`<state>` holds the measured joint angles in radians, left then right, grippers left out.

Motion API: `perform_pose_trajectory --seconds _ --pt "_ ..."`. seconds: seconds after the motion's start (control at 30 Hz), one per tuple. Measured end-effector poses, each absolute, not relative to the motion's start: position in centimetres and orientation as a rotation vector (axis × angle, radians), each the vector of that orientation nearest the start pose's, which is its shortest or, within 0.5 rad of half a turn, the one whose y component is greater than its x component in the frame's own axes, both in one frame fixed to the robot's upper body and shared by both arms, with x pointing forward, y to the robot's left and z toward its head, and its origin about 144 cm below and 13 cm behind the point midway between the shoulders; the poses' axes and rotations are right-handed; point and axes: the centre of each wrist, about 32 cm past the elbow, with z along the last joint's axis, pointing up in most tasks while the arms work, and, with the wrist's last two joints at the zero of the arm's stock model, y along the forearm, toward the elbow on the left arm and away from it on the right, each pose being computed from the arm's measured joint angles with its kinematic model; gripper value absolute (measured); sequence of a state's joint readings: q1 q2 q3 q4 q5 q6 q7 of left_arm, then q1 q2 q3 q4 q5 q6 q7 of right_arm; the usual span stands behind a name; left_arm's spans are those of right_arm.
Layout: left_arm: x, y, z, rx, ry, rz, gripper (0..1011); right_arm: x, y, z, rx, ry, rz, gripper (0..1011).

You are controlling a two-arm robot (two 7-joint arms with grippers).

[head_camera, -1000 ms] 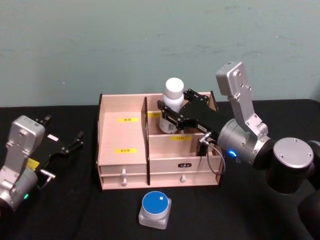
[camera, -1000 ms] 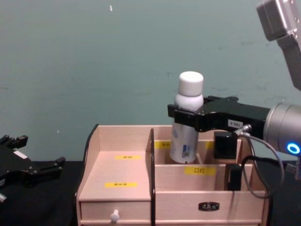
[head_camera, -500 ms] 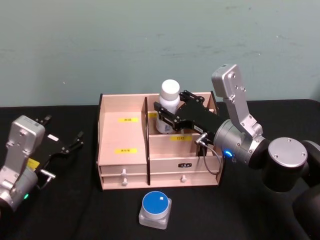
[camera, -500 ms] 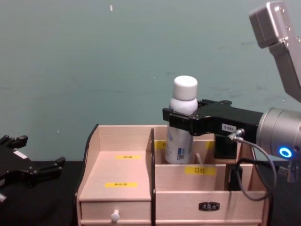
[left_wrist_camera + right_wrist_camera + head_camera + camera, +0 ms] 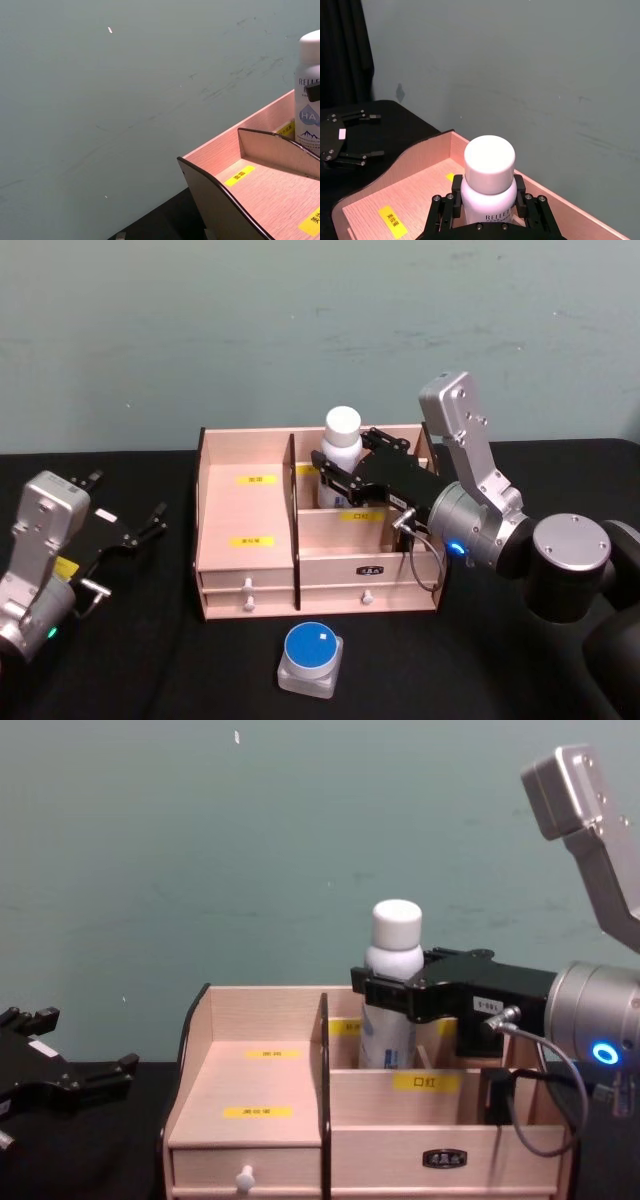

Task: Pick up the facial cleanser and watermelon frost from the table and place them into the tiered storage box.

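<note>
The right gripper (image 5: 388, 992) clamps the cleanser (image 5: 397, 930) just under its cap, upright, likely so it seats squarely in the box's (image 5: 245, 515) rear compartment. The frost jar (image 5: 311, 655) sits before the box; the left gripper (image 5: 135, 530) idles left of it, fingers apart.

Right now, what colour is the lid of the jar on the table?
Blue lid, clearest in head view.

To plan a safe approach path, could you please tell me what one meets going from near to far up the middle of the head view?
Blue-lidded jar → tiered storage box, drawer front first → white bottle, gripped by the right gripper in the back compartment.
</note>
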<state>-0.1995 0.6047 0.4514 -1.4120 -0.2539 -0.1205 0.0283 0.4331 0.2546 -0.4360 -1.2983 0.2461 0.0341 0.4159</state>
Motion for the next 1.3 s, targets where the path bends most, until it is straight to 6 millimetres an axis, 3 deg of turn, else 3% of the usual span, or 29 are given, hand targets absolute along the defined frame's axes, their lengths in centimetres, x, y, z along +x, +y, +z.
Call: perform_pose_trajectory --seconds 0.37,0.67,0.83,1.1,1.3 --pt "48.9 31.0 114.0 0.305 -0.285 1.248 1010 56.0 -19.6 119.2 -0.116 -0.095 -0.829 616" --pt "48.9 31.0 114.0 0.304 -0.285 1.248 1010 56.0 -19.6 119.2 -0.111 -0.096 -0.827 899" --pt "48.9 31.0 114.0 0.305 -0.285 1.248 1010 56.0 -19.8 119.1 -0.099 -0.091 -0.821 1002" --pt "48.9 31.0 114.0 0.305 -0.285 1.248 1010 55.4 -20.5 120.5 -0.083 -0.137 -0.821 1002" --pt "48.9 31.0 114.0 0.305 -0.285 1.248 1010 53.5 -21.5 123.2 -0.052 -0.223 -0.813 1002"
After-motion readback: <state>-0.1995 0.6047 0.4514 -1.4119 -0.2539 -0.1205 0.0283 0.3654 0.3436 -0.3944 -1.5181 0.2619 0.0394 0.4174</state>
